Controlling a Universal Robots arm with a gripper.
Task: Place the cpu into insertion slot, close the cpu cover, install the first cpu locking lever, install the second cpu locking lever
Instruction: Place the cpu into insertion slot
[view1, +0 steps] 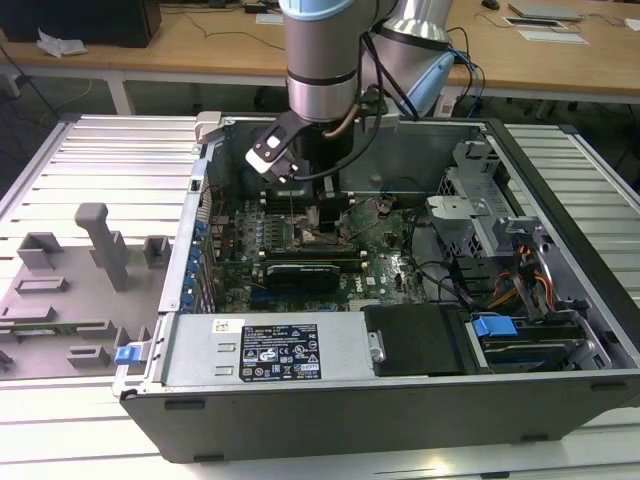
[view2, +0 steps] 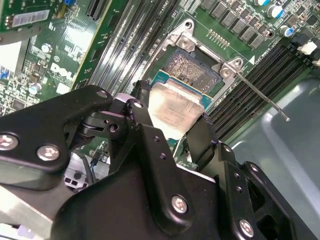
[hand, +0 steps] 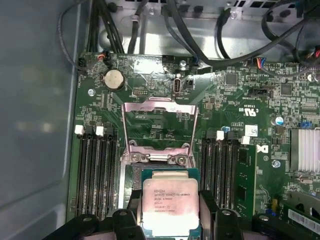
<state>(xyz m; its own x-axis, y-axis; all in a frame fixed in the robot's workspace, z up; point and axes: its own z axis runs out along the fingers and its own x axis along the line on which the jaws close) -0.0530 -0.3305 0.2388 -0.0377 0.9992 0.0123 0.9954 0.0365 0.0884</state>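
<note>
The gripper (view2: 170, 119) was closed on the cpu (view2: 176, 110), its black fingers (view2: 141, 112) pressed against two opposite edges of the chip, whose pale metal top faced up. The fingers' lower ends were visible beside the chip. In the first wrist view the chip's near edge was cut off at the view's edge, so whether the cpu touched the socket or hung just above it could not be told. The insertion slot (view2: 192, 70) lay under and just beyond the chip, with part of its dark golden contact field uncovered. Past the slot, the cpu cover (hand: 160, 106) stood swung open, green board showing through its window. A thin lever rod (view2: 260, 95) slanted out from one socket corner, and black memory slots (hand: 95, 170) flanked the socket. In the exterior view the arm (view1: 320, 60) reached down into the open computer case (view1: 400, 420), where the fingers were hard to make out. From the gripper there, a long black finned card (view1: 300, 272) lay at six o'clock, a blue tab (view1: 492, 325) at four o'clock, and a grey fixture tray (view1: 70, 305) well apart between eight and nine o'clock.
</note>
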